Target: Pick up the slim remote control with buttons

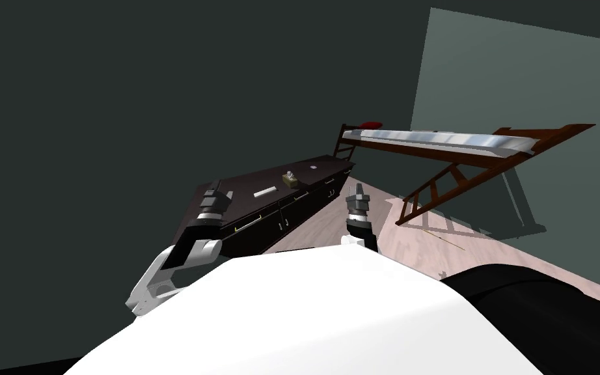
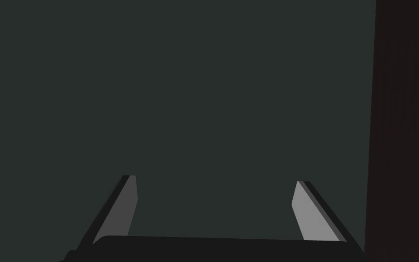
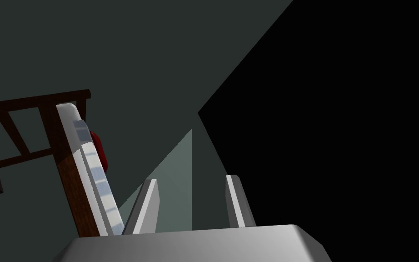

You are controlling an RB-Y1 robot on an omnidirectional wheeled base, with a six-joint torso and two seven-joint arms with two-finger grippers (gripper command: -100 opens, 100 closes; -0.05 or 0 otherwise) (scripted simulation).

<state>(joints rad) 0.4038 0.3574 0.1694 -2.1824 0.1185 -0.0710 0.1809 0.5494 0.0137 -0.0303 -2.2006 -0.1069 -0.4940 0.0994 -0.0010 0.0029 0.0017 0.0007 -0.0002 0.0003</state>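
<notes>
One slim white remote (image 1: 265, 192) lies on the dark cabinet (image 1: 331, 169), between the two claws and nearer the left claw (image 1: 214, 191), with one small box (image 1: 288, 178) and one disc (image 1: 313, 166) beyond it. Both claws are parted and empty. The right claw (image 1: 359, 189) hangs over pale floor (image 1: 331, 224), one wooden bed (image 1: 435, 138) beyond, amid dark walls.

Your head camera looked slightly down and forward, rolled, across the table (image 1: 246, 189) to the bed (image 1: 435, 138) well beyond it. Your left wrist camera looked along the left hand (image 2: 215, 179) at a flat dark wall (image 2: 204, 91). Your right wrist camera looked along the right hand (image 3: 192, 178) at the bed's end and red pillow (image 3: 98, 148), both shared with the head view.
</notes>
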